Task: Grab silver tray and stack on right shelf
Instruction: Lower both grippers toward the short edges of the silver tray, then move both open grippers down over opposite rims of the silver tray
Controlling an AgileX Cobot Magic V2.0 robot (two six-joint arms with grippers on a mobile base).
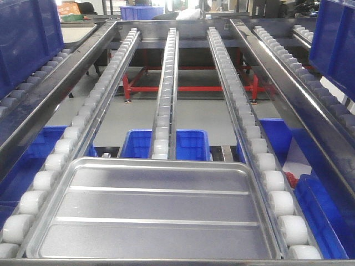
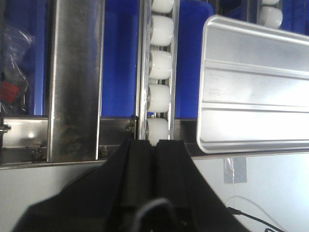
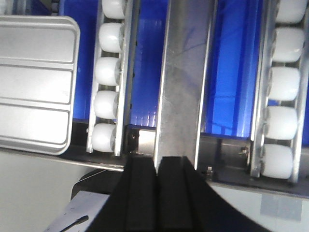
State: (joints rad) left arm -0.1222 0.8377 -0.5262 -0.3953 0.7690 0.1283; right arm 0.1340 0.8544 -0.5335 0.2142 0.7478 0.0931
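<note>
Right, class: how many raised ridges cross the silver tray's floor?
2. On the silver tray, the far ridge lies toward its back rim, the near ridge toward its front rim. None appears hidden.

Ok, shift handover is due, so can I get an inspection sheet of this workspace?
Surface: roller rack, rails of white wheels.
Job's things: silver tray flat at the rack's near end.
Clutter: bag in a blue bin below.
Grippers: left pincer and right pincer shut, empty, off the tray.
Cables: thin cable below the rack front.
Surroundings: more blue bins, red frame.
</note>
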